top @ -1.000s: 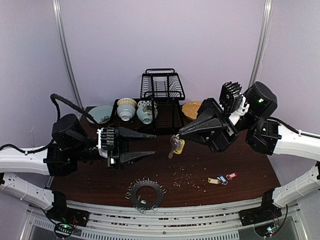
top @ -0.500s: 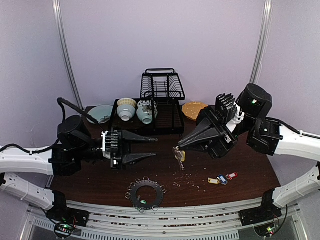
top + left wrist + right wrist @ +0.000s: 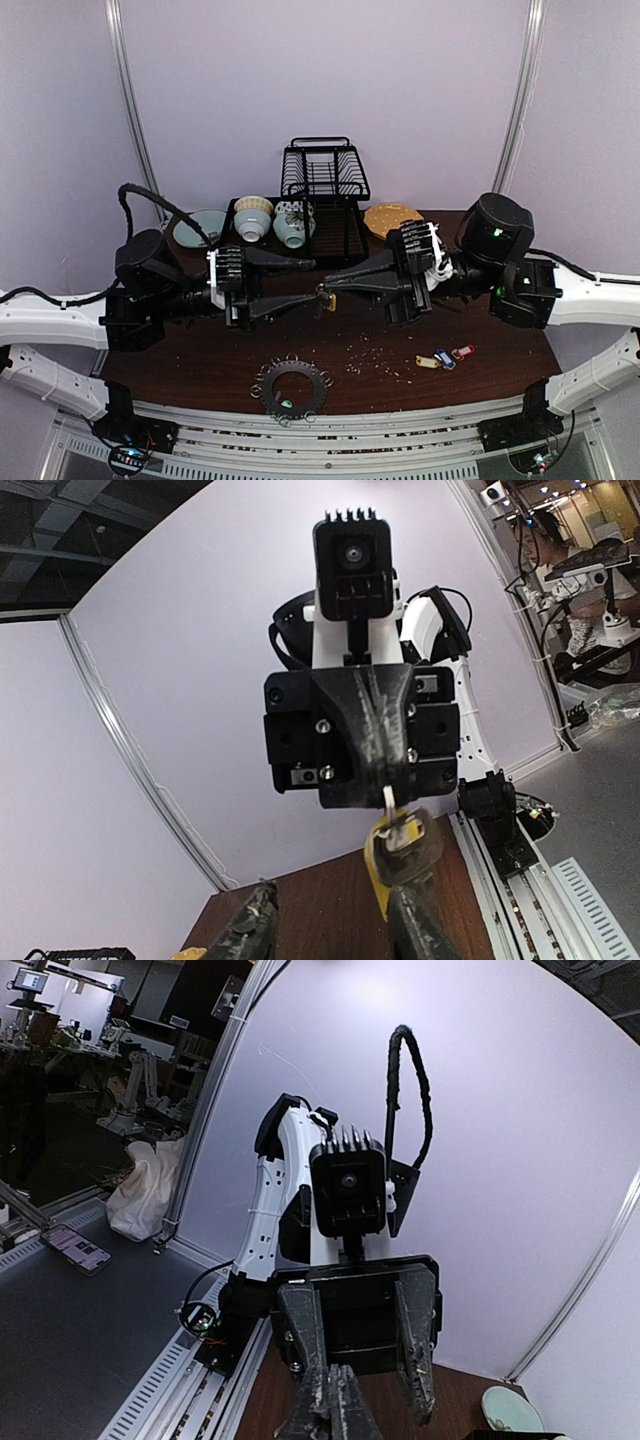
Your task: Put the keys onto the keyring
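Right fingers (image 3: 380, 750) clamped on yellow-tagged key (image 3: 400, 852), left fingers (image 3: 280, 264) apart, just beside it.

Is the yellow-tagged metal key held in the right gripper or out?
Held: the right gripper, shut, pinches the yellow-tagged metal key, which hangs from its tips.

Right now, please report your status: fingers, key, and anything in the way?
Right fingers shut on yellow-tag key, in the air. Left fingers open beside it. Keyring flat on table below; nothing blocks it.
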